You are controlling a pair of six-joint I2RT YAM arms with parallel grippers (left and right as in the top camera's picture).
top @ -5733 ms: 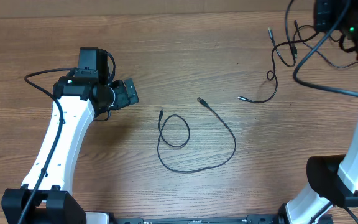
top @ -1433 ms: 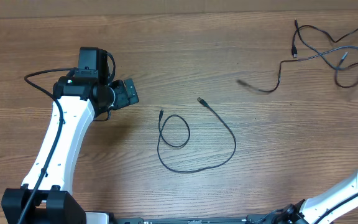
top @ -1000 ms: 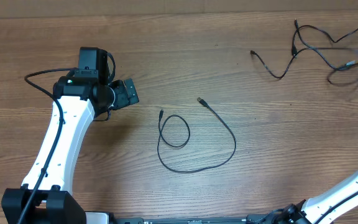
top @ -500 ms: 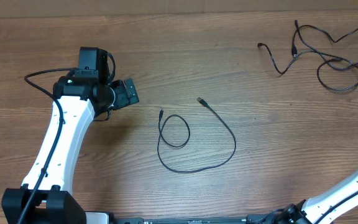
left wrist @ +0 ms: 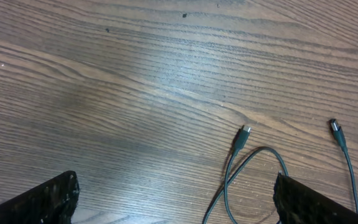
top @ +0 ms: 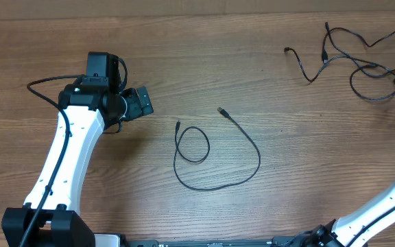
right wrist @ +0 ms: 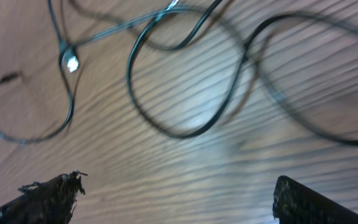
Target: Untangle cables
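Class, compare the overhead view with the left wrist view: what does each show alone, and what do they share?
Only overhead: the tangled thin black cables at the top right, and the white left arm. Only left wrist: close detail of two plugs with metal tips, framed by the open left gripper and its dark fingertips. Both: the separate looped black cable on the wooden table.

a brown wooden table with fine grain lines and few dark specks.

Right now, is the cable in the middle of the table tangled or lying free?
Free: the middle cable lies alone in one loose loop, both ends showing, apart from the other cables.
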